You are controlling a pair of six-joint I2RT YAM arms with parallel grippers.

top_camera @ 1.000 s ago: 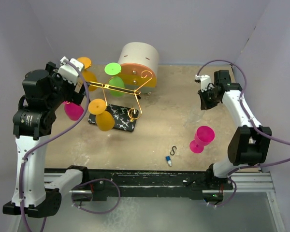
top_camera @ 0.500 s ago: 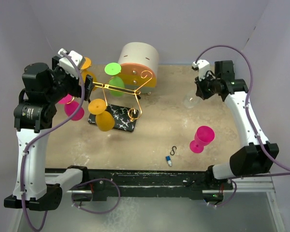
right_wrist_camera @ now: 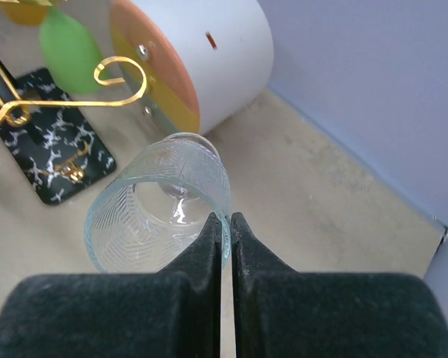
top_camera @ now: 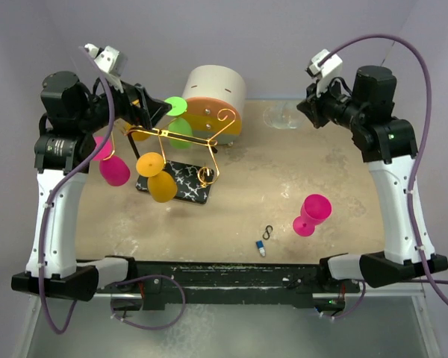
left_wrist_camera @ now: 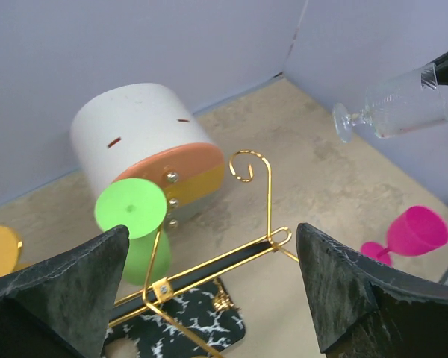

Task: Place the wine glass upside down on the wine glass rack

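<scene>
The right tool (right_wrist_camera: 225, 224) pinches the rim of the clear wine glass (right_wrist_camera: 157, 212), held aloft sideways, well apart from the rack (top_camera: 183, 181). It looks light, slippery, fragile; the stem seems a surer hold. The left tool (left_wrist_camera: 213, 253) gapes wide, empty

Bright, even light, soft shadows, sharp

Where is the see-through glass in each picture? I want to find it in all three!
Top external: the clear glass is at the upper right, held sideways by the right gripper.
Left wrist: the clear glass is at the top right edge, lying sideways, foot pointing left.
Right wrist: the clear glass fills the middle, its rim pinched by the gripper.
Shared landmark: the round cream drawer box shows in all three.
</scene>
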